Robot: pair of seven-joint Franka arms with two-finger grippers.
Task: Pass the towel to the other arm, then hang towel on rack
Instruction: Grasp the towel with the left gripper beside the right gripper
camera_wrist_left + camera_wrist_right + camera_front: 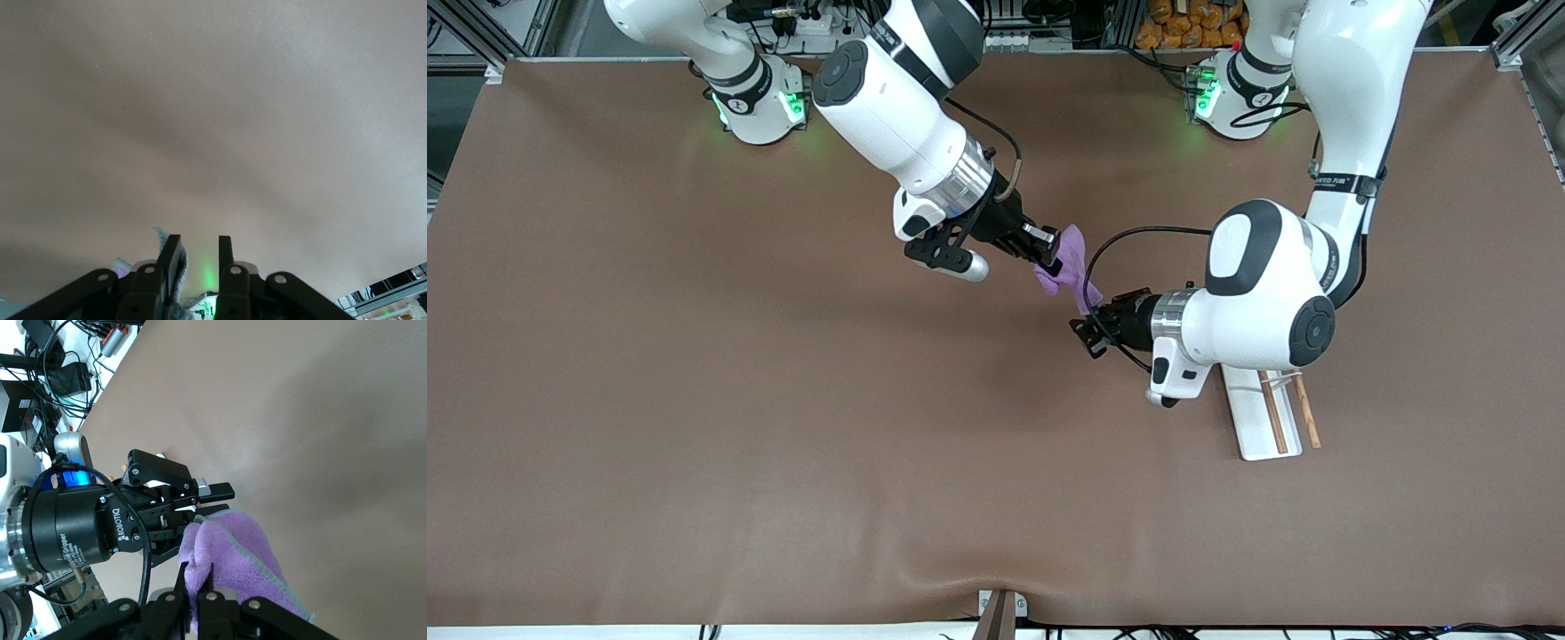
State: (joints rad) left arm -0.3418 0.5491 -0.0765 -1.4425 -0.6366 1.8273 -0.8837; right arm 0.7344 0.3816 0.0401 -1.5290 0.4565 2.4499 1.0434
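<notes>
Front view: the towel [1069, 263] is held in the air over the middle of the table [694, 400], bunched between the two arms. The right pincer [1047, 249] is clamped on its upper part; in the right wrist view its fingers [181, 583] are seen pinched together on the purple cloth [233, 553], the grey underside showing along the fold. The left pincer [1086, 331] is brought in at the hanging lower end, and the right wrist view shows the left pincer [200, 503] with its fingers apart around a fold of the cloth. In the left wrist view a gap is seen between its fingers [170, 257], with cloth lying against one of them, so it is judged not yet closed.

The cloth is kept aloft so that a free edge is offered for the hand-over. The rack [1272, 413] lies on the table toward the left arm's end, partly under that arm, which is likely why the towel must be passed to it.
</notes>
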